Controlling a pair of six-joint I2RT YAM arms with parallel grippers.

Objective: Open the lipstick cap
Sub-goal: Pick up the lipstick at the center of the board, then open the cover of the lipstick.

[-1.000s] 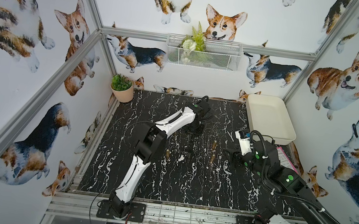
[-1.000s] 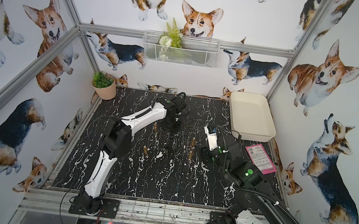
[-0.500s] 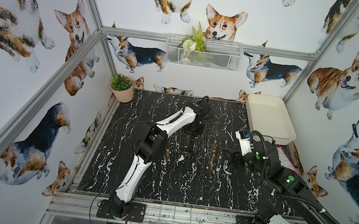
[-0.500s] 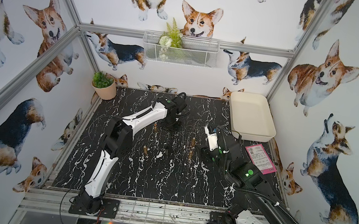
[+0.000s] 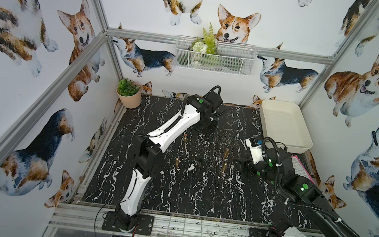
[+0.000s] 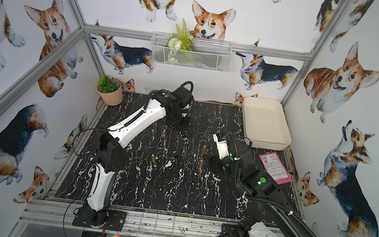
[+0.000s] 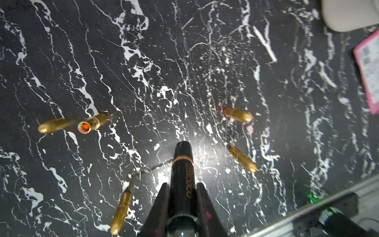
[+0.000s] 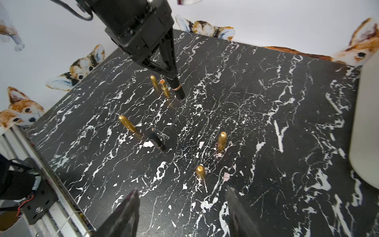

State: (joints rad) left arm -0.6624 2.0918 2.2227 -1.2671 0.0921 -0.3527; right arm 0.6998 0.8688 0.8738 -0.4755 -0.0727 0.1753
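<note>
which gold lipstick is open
The gold lipstick nearest the black lipstick that the left gripper holds: its top is open, showing red inside. The other four gold ones end in closed, rounded tips.

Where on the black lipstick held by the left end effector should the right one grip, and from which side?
Probably the short end beyond the copper ring of the black lipstick: the left end effector covers the long part. Come from the robot's right, jaws across the tube; an open gold lipstick stands close on the left.
</note>
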